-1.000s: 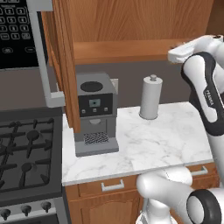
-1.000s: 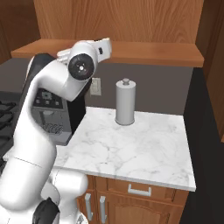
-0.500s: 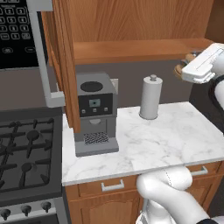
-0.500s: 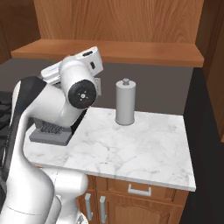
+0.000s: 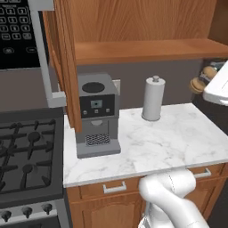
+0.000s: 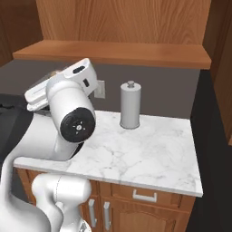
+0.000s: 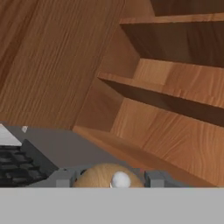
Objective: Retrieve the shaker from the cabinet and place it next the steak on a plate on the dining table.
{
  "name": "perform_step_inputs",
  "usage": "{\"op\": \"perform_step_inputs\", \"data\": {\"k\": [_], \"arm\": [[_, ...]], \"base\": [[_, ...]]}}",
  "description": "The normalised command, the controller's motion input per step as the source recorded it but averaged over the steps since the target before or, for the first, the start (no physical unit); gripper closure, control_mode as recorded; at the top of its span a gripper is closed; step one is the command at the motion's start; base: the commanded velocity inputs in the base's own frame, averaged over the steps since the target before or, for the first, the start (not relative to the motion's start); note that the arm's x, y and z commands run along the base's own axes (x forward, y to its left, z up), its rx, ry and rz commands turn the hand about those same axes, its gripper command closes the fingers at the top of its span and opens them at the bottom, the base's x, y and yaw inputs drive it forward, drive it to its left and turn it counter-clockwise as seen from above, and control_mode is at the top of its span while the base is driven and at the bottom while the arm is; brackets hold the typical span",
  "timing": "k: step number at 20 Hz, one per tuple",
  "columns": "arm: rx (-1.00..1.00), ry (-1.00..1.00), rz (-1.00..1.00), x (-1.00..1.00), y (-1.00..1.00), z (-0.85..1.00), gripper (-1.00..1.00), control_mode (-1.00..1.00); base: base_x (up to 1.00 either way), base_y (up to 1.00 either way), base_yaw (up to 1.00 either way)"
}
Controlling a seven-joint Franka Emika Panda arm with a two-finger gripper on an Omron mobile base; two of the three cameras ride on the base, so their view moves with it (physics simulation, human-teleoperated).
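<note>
The brown wooden shaker (image 5: 199,81) hangs in the air at the far right of the left base view, level with the underside of the cabinet (image 5: 147,48). My gripper (image 5: 204,78) is shut on it. In the hand view the shaker's rounded body (image 7: 99,176) sits between the two finger tips (image 7: 63,178), and the gripper (image 7: 108,179) looks at the cabinet's inner shelves (image 7: 168,89). The cabinet door (image 5: 63,62) stands open on the left. The steak, the plate and the dining table are out of view.
A white paper-towel roll (image 5: 152,99) (image 6: 130,105) stands at the back of the marble counter (image 5: 178,138). A grey coffee machine (image 5: 95,113) sits on the counter's left end. Beside it are the stove (image 5: 26,156) and the microwave (image 5: 18,31).
My hand has swung right and a little down, away from the cabinet shelf, carrying the shaker. The jaws stay shut on it.
</note>
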Motion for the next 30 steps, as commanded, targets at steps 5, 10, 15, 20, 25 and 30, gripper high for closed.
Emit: {"op": "perform_step_inputs", "data": {"k": [5,10,15,20,25,30], "arm": [[0.00,0.00,0.00,0.00,0.00,0.00,1.00,1.00],[0.00,0.00,0.00,0.00,0.00,0.00,1.00,1.00],[0.00,0.00,0.00,0.00,0.00,0.00,1.00,1.00],[0.00,0.00,0.00,0.00,0.00,0.00,1.00,1.00],[0.00,0.00,0.00,0.00,0.00,0.00,1.00,1.00],[0.00,0.00,0.00,0.00,0.00,0.00,1.00,1.00]], "base": [[-0.69,0.06,0.10],[-0.48,0.20,0.15],[-0.34,0.32,0.25],[-0.22,0.35,0.35],[-0.07,0.31,0.46],[0.00,0.32,0.53]]}}
